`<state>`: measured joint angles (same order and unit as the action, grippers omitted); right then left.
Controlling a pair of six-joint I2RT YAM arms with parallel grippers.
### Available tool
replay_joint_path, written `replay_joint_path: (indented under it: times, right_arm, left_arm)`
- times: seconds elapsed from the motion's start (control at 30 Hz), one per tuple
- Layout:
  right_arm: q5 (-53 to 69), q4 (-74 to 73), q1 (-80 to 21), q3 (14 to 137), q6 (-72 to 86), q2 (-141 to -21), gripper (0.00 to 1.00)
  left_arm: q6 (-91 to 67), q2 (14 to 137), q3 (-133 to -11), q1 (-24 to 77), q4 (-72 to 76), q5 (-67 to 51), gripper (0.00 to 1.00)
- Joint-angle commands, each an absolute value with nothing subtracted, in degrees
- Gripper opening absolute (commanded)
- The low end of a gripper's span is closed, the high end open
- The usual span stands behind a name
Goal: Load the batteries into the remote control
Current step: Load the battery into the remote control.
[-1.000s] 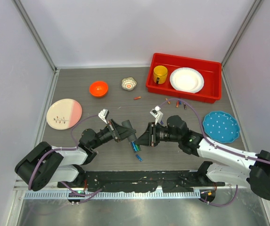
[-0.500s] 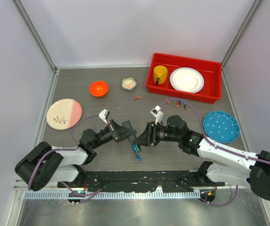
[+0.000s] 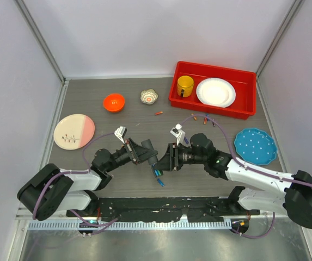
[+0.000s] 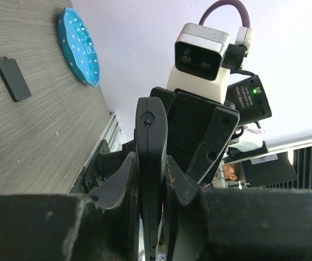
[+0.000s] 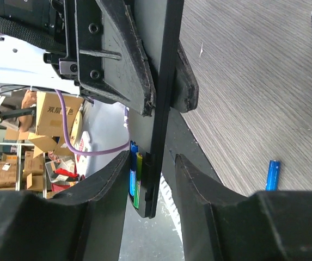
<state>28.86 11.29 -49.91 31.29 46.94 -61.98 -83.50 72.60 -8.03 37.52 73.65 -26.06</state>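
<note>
Grey table (image 3: 90,98) bears loose batteries (image 5: 273,175) — my left gripper (image 4: 150,179) clamps the remote control (image 4: 150,136), right gripper (image 5: 151,163) gapes astride, two cells (image 5: 134,182) seemingly seated.

Bright, even overhead light fills the top view; the table (image 3: 90,103) carries only faint soft shadows beneath the arms (image 3: 79,176), and the pale walls (image 3: 145,32) at 12 o'clock look slightly washed out. In the left wrist view the left fingers (image 4: 120,182) at 6 o'clock seem soft, while the remote control (image 4: 150,157) is sharp.
</note>
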Motion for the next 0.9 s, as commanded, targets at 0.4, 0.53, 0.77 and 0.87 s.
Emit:
replay_joint_path:
  times: [0.4,0.53,0.77,0.87]
  right_arm:
    - [28.04,12.21,-50.89,32.52,46.23,-62.67,0.43]
    - [26.72,12.23,-50.02,34.10,46.93,-59.34,0.62]
    - [19.80,-4.98,-44.66,42.88,38.16,-50.90,0.76]
    - [-3.79,-18.51,-44.03,45.87,34.37,-49.74,0.75]
  left_arm:
    - [-83.32,71.98,-9.85,37.71,87.28,-26.37,0.00]
    - [-82.62,72.16,-9.49,37.71,86.75,-26.28,0.00]
    - [-80.69,72.60,-10.28,37.71,84.56,-26.63,0.00]
    - [-80.51,72.86,-10.02,37.71,84.55,-26.63,0.00]
